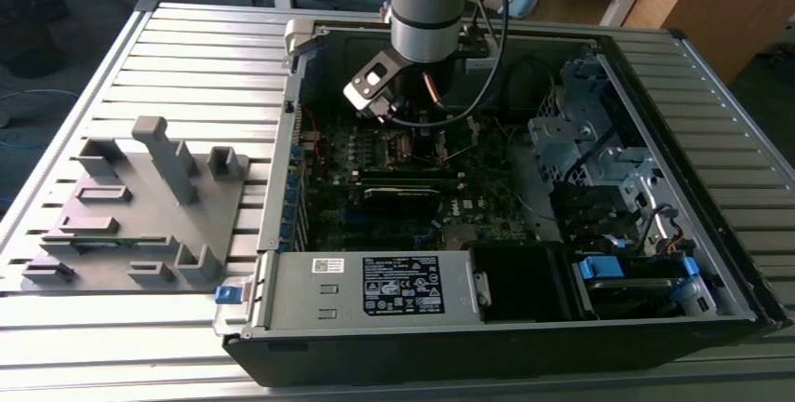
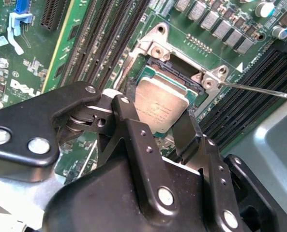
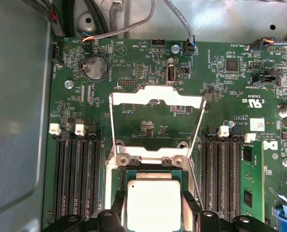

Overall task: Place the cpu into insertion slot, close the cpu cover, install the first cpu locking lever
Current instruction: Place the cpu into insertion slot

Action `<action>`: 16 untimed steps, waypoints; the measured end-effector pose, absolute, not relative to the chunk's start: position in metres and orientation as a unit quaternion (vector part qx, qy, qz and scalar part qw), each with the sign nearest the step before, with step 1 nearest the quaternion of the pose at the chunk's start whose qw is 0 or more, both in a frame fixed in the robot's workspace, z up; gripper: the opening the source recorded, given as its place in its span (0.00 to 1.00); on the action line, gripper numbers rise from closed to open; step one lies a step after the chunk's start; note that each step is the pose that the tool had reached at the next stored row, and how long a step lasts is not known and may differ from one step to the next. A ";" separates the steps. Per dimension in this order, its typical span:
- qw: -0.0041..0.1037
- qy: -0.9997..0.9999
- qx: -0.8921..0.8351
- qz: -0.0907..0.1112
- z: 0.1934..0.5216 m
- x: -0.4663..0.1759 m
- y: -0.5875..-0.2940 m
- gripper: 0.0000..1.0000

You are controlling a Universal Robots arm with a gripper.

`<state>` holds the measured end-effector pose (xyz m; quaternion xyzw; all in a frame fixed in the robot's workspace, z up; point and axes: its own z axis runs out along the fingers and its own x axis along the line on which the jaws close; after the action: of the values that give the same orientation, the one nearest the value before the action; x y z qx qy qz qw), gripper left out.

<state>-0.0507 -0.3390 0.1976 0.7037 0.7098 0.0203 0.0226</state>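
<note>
Grip: my claw (image 2: 158,116) looks clamped on the cpu (image 2: 161,107), one finger on each opposite edge.
Position: cpu straight beneath the claw, level over the insertion slot (image 2: 170,66); seated or hovering, I cannot tell.
Lid: cpu cover (image 3: 133,97) swung open beyond the slot.

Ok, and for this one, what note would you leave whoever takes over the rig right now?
The pincer is shut on the cpu, fingers on two opposite edges.
The cpu sits at the socket; full seating cannot be told.
The cpu cover is swung open, lying back.
A lever rod stands unlatched.
Done: cpu brought to socket. Left: cover closing, first lever.
</note>
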 end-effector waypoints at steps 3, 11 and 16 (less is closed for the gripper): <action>0.023 0.711 0.703 0.020 0.197 -0.051 -0.339 0.54; 0.022 0.712 0.702 0.020 0.197 -0.051 -0.339 0.54; 0.022 0.716 0.698 0.021 0.196 -0.051 -0.339 0.54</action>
<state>-0.0508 -0.3390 0.1964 0.6977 0.7157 0.0208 0.0222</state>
